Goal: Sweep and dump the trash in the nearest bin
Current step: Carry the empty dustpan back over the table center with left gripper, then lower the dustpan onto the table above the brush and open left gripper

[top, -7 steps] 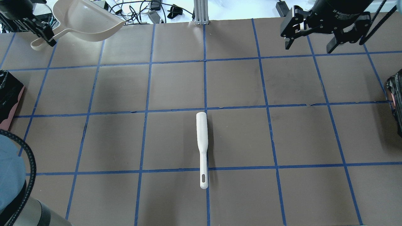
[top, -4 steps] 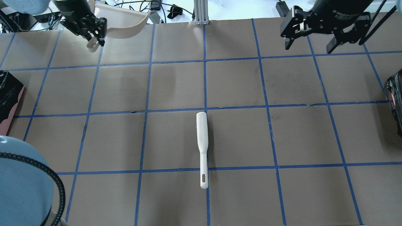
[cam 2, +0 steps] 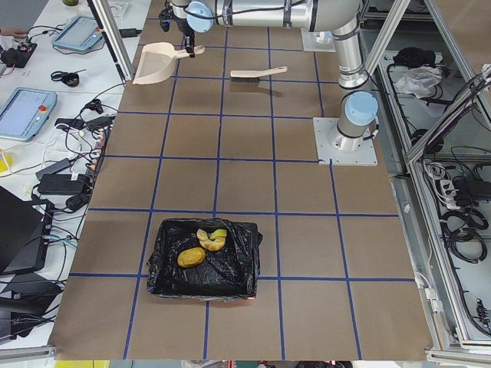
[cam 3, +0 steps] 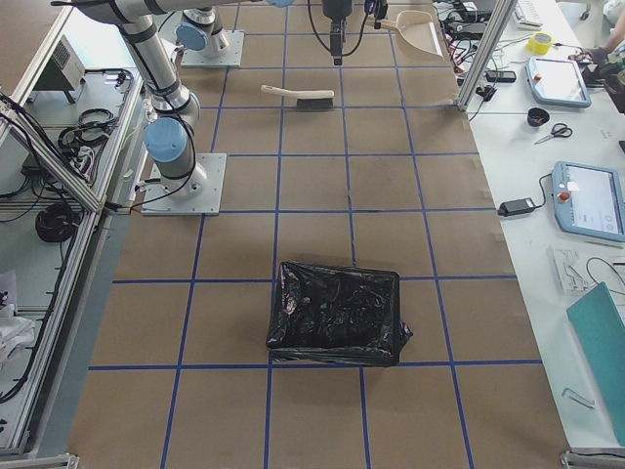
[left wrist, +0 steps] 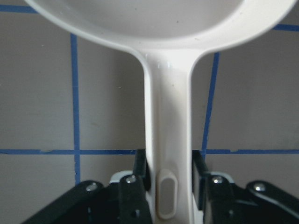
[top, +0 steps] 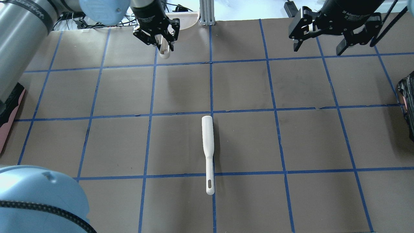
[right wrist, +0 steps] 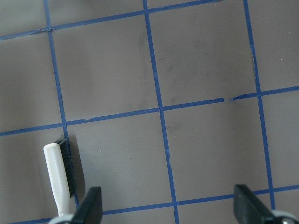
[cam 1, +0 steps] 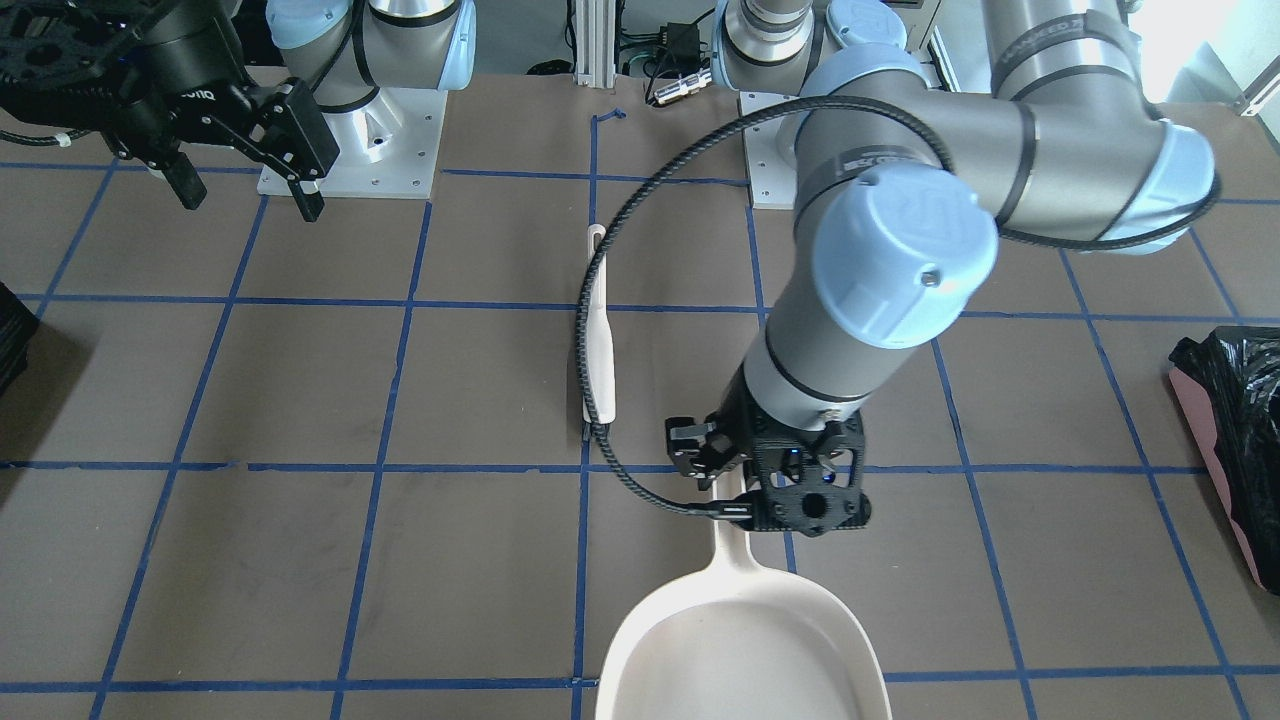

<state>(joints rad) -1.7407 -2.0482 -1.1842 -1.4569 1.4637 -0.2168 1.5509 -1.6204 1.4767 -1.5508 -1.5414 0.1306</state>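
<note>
The trash, a golden-brown lump [cam 2: 192, 257] and pale and yellow-green pieces [cam 2: 212, 239], lies inside the black-lined bin [cam 2: 238, 276] at the table's left end. The same bin shows its pink side [cam 1: 1215, 430] in the front-facing view. My left gripper [top: 159, 36] is shut on the handle [left wrist: 167, 140] of a cream dustpan [cam 1: 740, 640], held over the far middle of the table. My right gripper [top: 318, 49] hangs open and empty over the far right. A white brush [top: 208, 142] lies on the table's centre line, apart from both grippers.
A second black-lined bin [cam 3: 337, 313] stands at the table's right end, and its edge [top: 408, 97] shows in the overhead view. A metal post [top: 206, 13] rises at the far edge. Cables and tablets lie on the bench beyond.
My left arm has carried the dustpan rightward along the far edge, from the far-left corner to near the centre post. The right gripper and the brush have not moved.
</note>
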